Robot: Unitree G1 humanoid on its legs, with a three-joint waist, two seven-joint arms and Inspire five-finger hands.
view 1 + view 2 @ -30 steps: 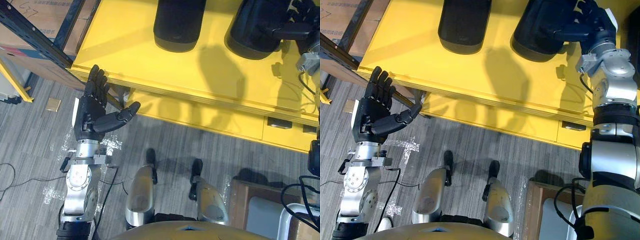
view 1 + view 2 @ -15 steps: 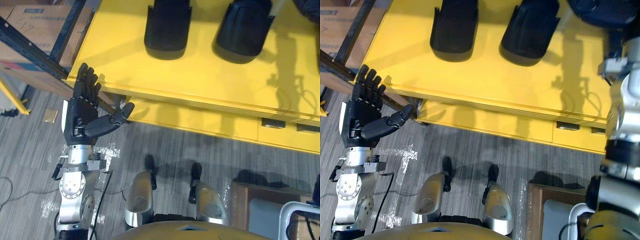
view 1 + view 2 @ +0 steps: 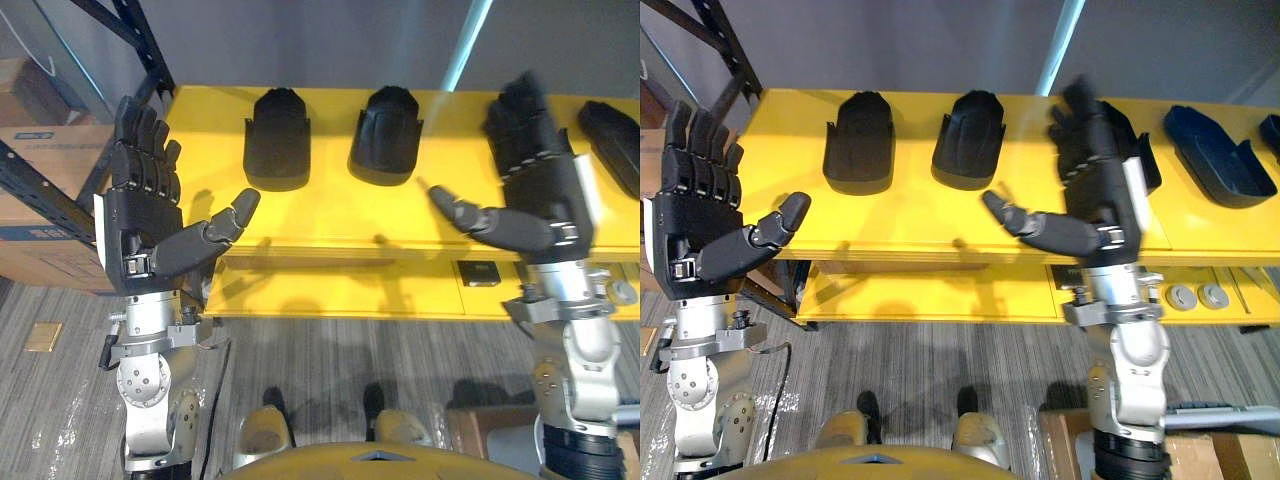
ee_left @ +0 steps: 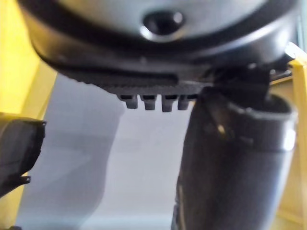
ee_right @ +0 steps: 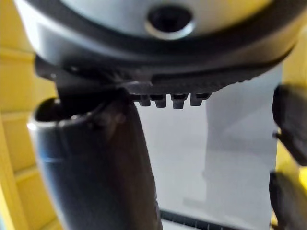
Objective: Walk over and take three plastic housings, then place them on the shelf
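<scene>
Housings (image 3: 278, 138) lie in a row at upper centre on the yellow shelf (image 3: 330, 215) — one partly behind the right hand (image 3: 1102, 195). That hand and the left hand (image 3: 140, 220) are empty, fingers released. Likely best: pull back level — clear of that housing.

Three black housings (image 3: 860, 140) and one dark blue housing (image 3: 1220, 158) sit on one yellow shelf (image 3: 910, 225).

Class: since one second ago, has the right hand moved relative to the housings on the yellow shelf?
Yes. The right hand was then on the second housing from the left; now it is off that housing, open, held up to its right.
</scene>
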